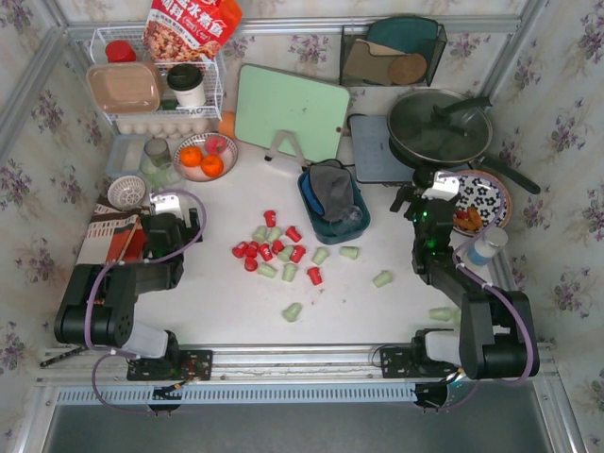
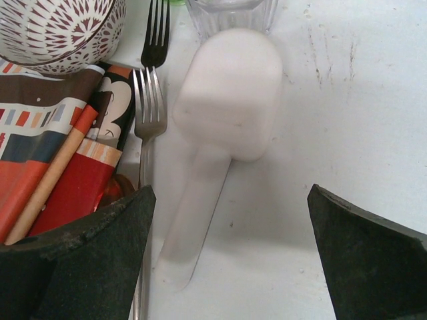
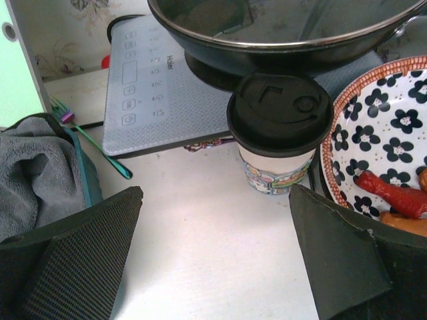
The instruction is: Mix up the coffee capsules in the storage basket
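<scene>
The coffee capsules [image 1: 274,251], red and pale green, lie scattered on the white table in the top view, most in a cluster at the centre. Stray green ones lie at the front [image 1: 293,311] and at the right [image 1: 381,279]. The teal-blue storage basket [image 1: 329,233] stands behind them with a grey cloth [image 1: 330,187] in it. Its wall [image 3: 84,179] and the cloth show at the left of the right wrist view. My left gripper [image 1: 166,201] [image 2: 230,200] is open and empty at the table's left. My right gripper [image 1: 427,193] [image 3: 215,200] is open and empty, right of the basket.
A white scoop [image 2: 227,100], forks [image 2: 150,113] and a patterned bowl [image 1: 125,192] lie by the left gripper. A black-lidded cup [image 3: 280,127], a flowered plate [image 1: 481,200], an induction cooker [image 1: 377,151] and a pan [image 1: 439,127] are by the right gripper. A green board [image 1: 291,113] and a fruit bowl [image 1: 205,156] stand behind.
</scene>
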